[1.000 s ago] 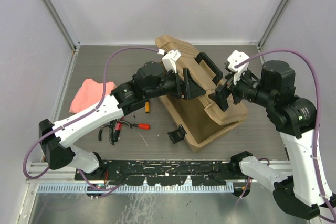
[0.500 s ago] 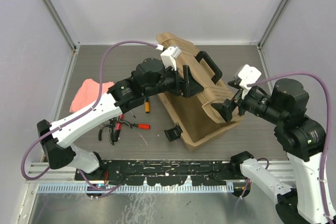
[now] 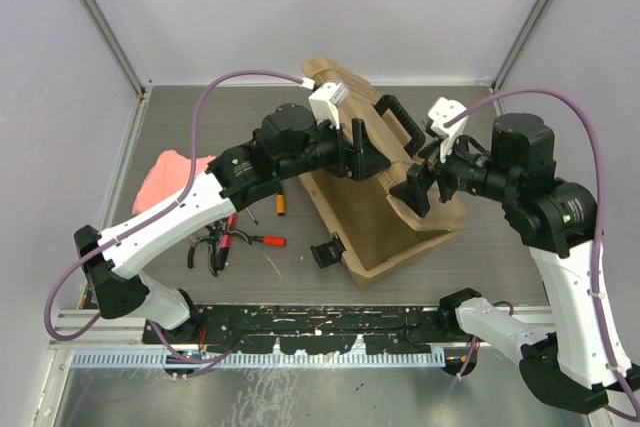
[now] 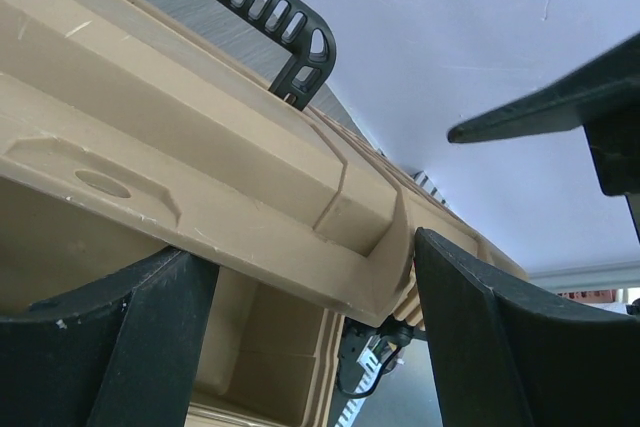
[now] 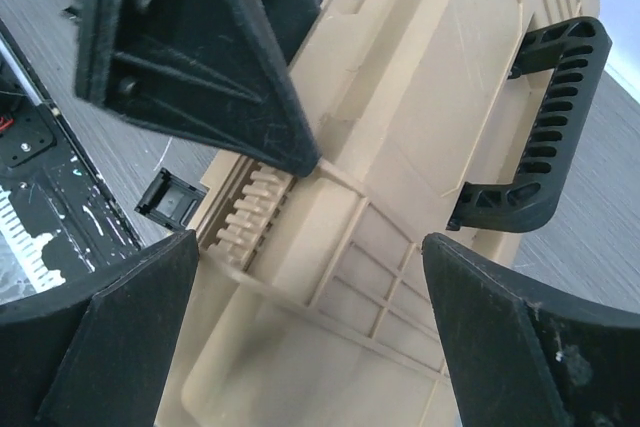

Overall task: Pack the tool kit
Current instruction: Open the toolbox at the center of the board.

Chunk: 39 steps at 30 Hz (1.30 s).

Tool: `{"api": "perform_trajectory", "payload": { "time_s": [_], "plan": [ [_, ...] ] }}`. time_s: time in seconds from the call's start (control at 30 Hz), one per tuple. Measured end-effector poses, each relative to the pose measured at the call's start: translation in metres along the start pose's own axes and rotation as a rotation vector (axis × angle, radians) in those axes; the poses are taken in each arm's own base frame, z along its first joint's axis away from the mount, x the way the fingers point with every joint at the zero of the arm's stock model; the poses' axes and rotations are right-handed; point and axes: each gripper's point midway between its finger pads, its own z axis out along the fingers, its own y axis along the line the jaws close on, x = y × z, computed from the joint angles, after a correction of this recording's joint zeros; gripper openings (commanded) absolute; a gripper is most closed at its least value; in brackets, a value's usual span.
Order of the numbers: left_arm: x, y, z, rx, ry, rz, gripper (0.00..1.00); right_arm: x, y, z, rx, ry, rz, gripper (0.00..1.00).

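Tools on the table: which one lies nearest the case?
The short orange-handled screwdriver, just left of the case. The red-handled screwdriver and the pliers lie farther left, nearer the arm bases.

Half-raised lid [image 3: 335, 82] overhangs tray [image 3: 375, 222]; pliers [image 3: 208, 247], screwdriver [image 3: 262, 240] litter left table [image 3: 180, 127].

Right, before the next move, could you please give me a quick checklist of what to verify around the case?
1. Case lid raised: ok, it stands partly open.
2. Left gripper around the lid edge: ok; whether it grips firmly, cannot tell.
3. Right gripper open: ok, jaws wide, lid between them.
4. Tools packed: not ok; pliers and red-handled screwdriver lie on the table.
5. Pink cloth clear of the case: ok.
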Motion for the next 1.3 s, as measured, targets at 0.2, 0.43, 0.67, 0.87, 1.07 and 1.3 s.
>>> {"api": "perform_trajectory", "payload": {
  "time_s": [0.2, 0.43, 0.67, 0.87, 1.07, 1.3],
  "plan": [
    [-0.002, -0.001, 0.003, 0.0, -0.001, -0.001, 0.75, -0.013, -0.012, 0.014, 0.014, 0.037, 0.01, 1.0],
    [-0.005, -0.001, 0.004, -0.01, 0.002, 0.001, 0.75, -0.009, 0.018, 0.036, -0.056, 0.088, -0.049, 1.0],
    [-0.006, 0.002, 0.002, -0.027, 0.005, 0.003, 0.75, 0.009, 0.0, 0.039, 0.099, 0.114, -0.06, 1.0],
    [-0.018, 0.015, 0.003, -0.079, -0.039, 0.006, 0.75, 0.017, -0.023, 0.035, 0.248, 0.127, -0.1, 1.0],
    [-0.029, 0.028, 0.002, -0.127, -0.077, 0.003, 0.75, 0.025, -0.039, 0.037, 0.341, 0.184, -0.146, 1.0],
    [-0.037, 0.032, 0.001, -0.143, -0.101, 0.02, 0.75, 0.033, -0.037, 0.043, 0.386, 0.182, -0.234, 1.0]
  ]
}}
